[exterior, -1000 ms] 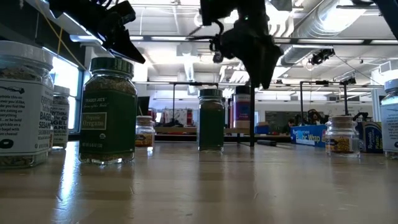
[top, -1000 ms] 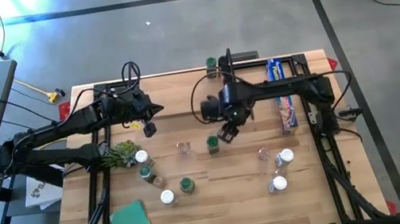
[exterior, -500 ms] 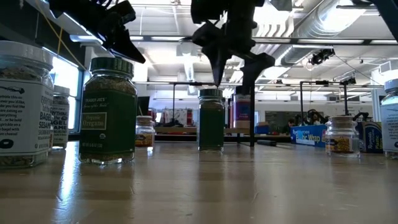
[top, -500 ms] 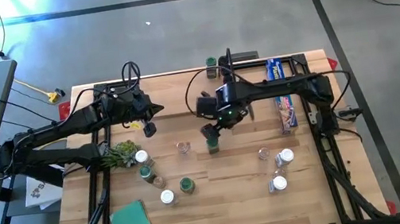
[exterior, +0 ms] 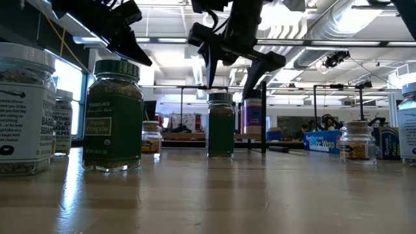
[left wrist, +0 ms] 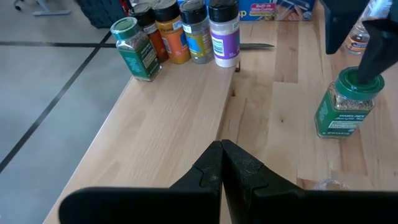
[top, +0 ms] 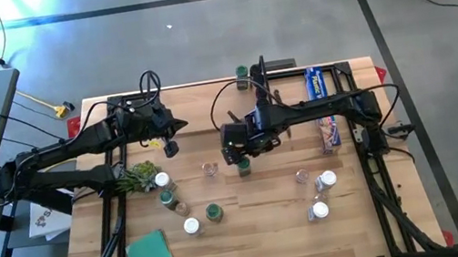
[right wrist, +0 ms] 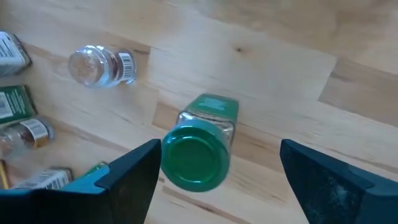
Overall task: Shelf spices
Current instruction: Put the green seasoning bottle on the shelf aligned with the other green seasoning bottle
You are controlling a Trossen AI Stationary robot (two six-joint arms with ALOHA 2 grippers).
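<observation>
My right tool (right wrist: 211, 180) above a green-lidded jar (right wrist: 199, 152)
Its fingers spread wide, straddling the upright jar on the surface (right wrist: 261, 56); nothing gripped.

jar (right wrist: 198, 152): green lid, green label | table (right wrist: 267, 74): light wood

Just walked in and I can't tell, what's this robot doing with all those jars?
It is sorting spice jars on a wooden table. The right gripper, jaws wide open, hangs directly over an upright green-lidded jar near the table's middle, one finger on each side of the lid, not yet gripping. The left gripper, jaws shut and empty, waits above the table's left side. A few jars already stand in a row at the back edge; others remain scattered over the table.
</observation>
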